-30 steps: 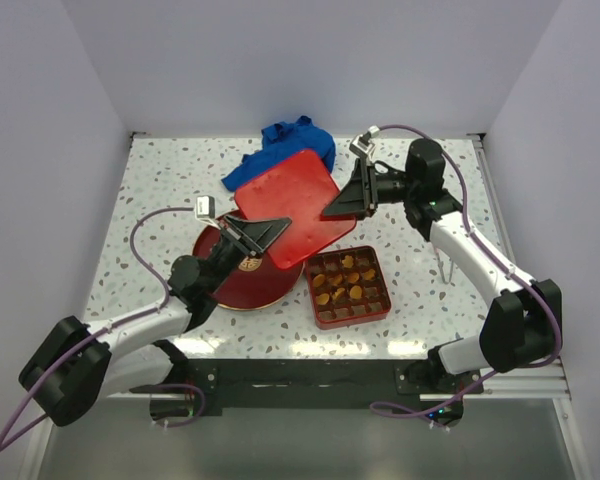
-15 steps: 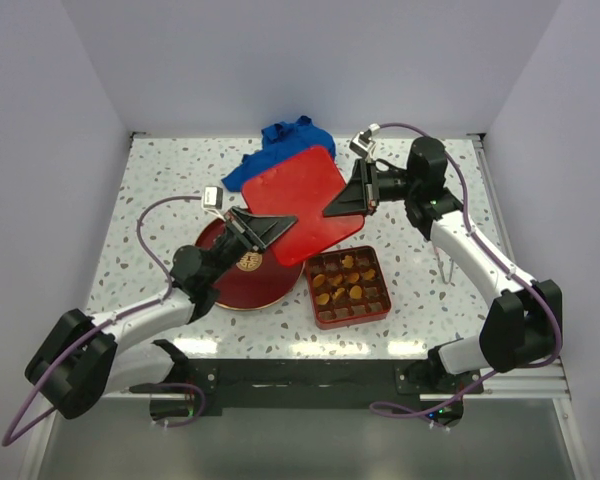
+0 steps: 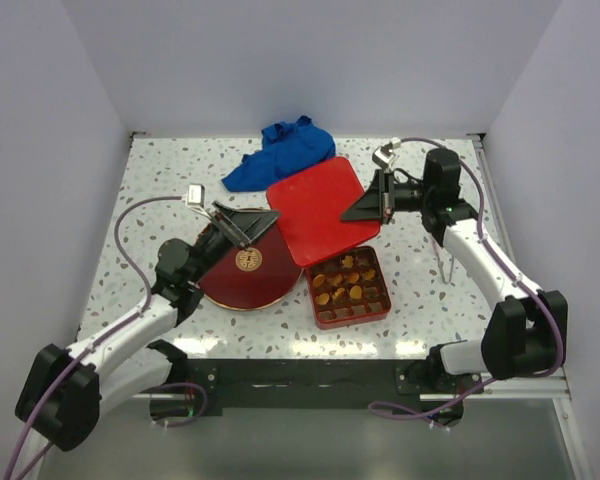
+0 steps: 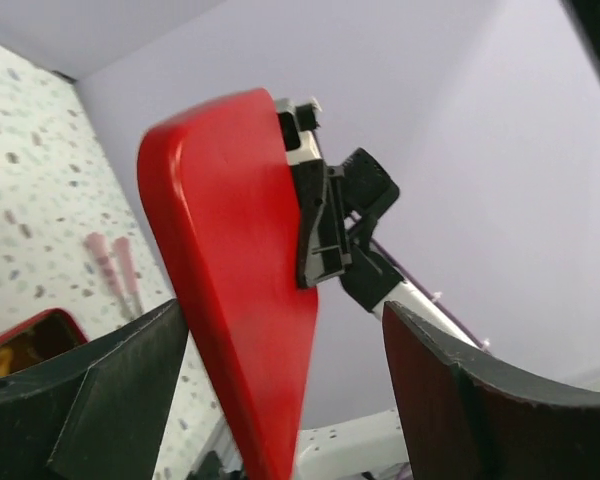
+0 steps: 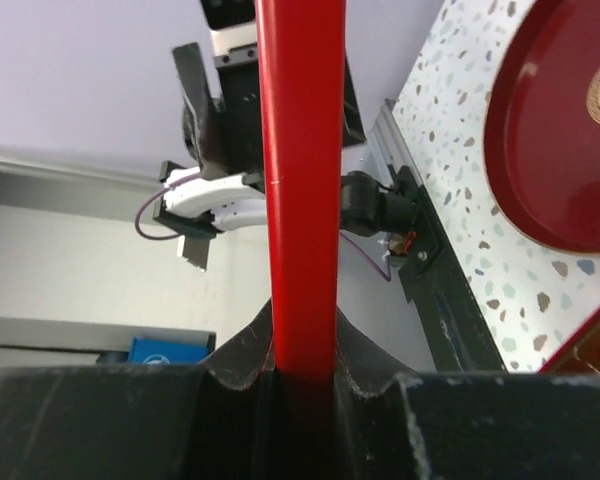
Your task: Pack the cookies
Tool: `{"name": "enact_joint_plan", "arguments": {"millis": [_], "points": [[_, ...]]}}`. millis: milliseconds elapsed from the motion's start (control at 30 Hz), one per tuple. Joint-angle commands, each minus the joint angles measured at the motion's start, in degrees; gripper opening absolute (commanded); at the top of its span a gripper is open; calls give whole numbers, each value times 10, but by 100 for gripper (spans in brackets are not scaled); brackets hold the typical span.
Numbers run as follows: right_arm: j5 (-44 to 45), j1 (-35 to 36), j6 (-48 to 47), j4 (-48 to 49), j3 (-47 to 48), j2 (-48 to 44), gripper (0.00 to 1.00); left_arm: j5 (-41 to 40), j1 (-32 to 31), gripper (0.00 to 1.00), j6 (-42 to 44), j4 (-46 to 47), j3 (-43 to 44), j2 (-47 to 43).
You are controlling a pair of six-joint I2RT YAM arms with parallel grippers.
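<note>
- Speckled white table (image 3: 160,190) with plain pale walls around it, and a crumpled blue cloth (image 3: 280,152) lying at the back.
- Cookies (image 3: 348,283) are all sitting in the compartments of a square red tray (image 3: 316,312) near the front edge, right of centre. They're little orange-golden pieces, one per slot as far as I can see. Tray is uncovered.
- Just left of the tray, pretty much touching it, is a round dark red plate (image 3: 225,288) with a gold emblem (image 3: 247,260) in the middle. No cookies on it.
- Right hand (image 3: 366,207) is clamped on the right edge of a flat red lid (image 3: 320,208). The right wrist cam shows the lid edge-on, pinched tight between the two fingers.
- From above, the lid shows its broad face, a rounded square sitting behind the tray. Its near corner overlaps the tray's far rim and its left side overlaps the plate's edge. It's not on the tray.
- Left hand (image 3: 252,222) is spread wide and gripping nothing. It sits over the plate's far side, right next to the lid's left edge. Can't tell if it's actually touching the lid.
- Left wrist cam looks out between its own fingers (image 4: 110,390) at the lid, with the other hand latched onto the far side of it.
- Over by the right arm there's a pair of thin pink sticks (image 3: 445,265) on the table, well away from everything else.
</note>
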Motion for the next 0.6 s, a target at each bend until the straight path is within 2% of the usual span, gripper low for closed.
{"name": "enact_joint_plan", "arguments": {"millis": [0,33,133,333,533,567], "points": [[14,-34,-98,-130,-43,-57,0,-4,29,83,114,-206,37,-75],[22,-39,-126,-148,-65,-66,0,-12,29,85,151,-287,44,-84],[40,-51,-143,-183,-120,-103,0,-26,30,85,191,-366,51,-105],[59,-57,-127,-191,-217,-179,0,0,30,85,194,-388,8,-126],[91,-57,-110,-132,-273,-209,2,15,29,85,187,-374,-52,-162],[98,-56,-97,-80,-283,-216,3,16,30,85,186,-375,-63,-170]]}}
